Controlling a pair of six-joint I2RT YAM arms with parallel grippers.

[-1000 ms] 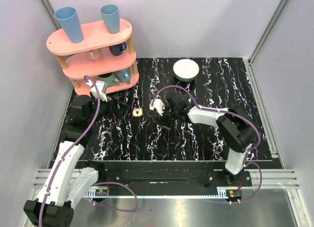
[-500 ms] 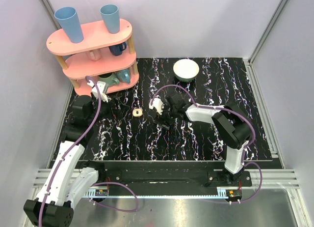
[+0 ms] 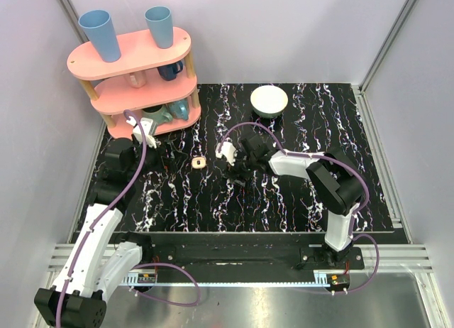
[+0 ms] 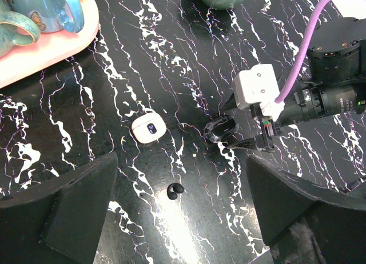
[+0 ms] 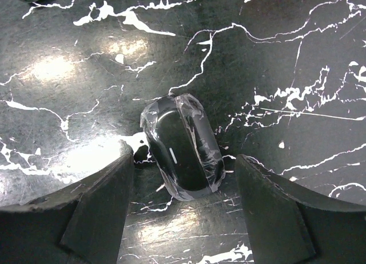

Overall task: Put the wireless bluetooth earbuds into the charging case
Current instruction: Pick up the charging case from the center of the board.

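Pale grey walls [image 3: 28,129] close in a black, white-veined marble surface [image 3: 298,200] on three sides, and an aluminium rail [image 3: 415,258] runs along the near edge. At the surface's 10 o'clock corner stands a pink tiered shelf [image 3: 131,55] with blue cups [image 3: 99,33] on top. The left end effector [image 4: 182,156] hovers at the shelf's 5 o'clock, its jaws wide apart and empty. A cream object with a dark centre lies flat left of the surface's middle, touched by nothing. A small black curved piece [image 4: 175,189] lies at its 5 o'clock. At the cream object's 3 o'clock the right end effector [image 5: 184,154] is low over the surface, jaws apart on either side of the glossy black oval charging case wrapped in clear film. A white bowl [image 3: 269,101] sits at the surface's 12 o'clock edge.
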